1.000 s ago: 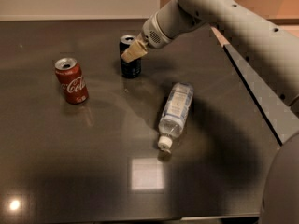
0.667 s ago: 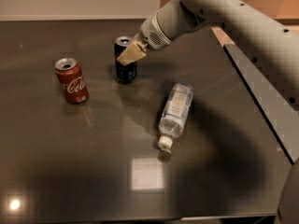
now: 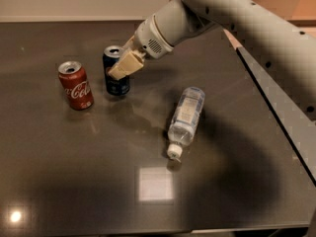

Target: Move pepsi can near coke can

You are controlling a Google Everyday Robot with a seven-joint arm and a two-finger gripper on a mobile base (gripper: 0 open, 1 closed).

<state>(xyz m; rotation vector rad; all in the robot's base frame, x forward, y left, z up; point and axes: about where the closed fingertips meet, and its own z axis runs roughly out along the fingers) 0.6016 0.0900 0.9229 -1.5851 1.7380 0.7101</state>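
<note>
The dark blue pepsi can (image 3: pixel 117 85) stands upright on the dark table (image 3: pixel 69 177), just right of the red coke can (image 3: pixel 76 86), with a small gap between them. My gripper (image 3: pixel 118 68) comes in from the upper right and is shut on the pepsi can. One beige finger (image 3: pixel 126 65) lies across the can's front near its top; the other finger is hidden behind the can. The coke can stands upright with its top open, untouched.
A clear plastic water bottle (image 3: pixel 185 117) lies on its side right of centre, cap toward the front. The table's right edge (image 3: pixel 276 112) runs diagonally under my arm (image 3: pixel 256 28). A wall rises behind the table's far edge.
My gripper has moved left with the pepsi can in it, bringing the can much closer to the coke can. The coke can and the bottle have not moved.
</note>
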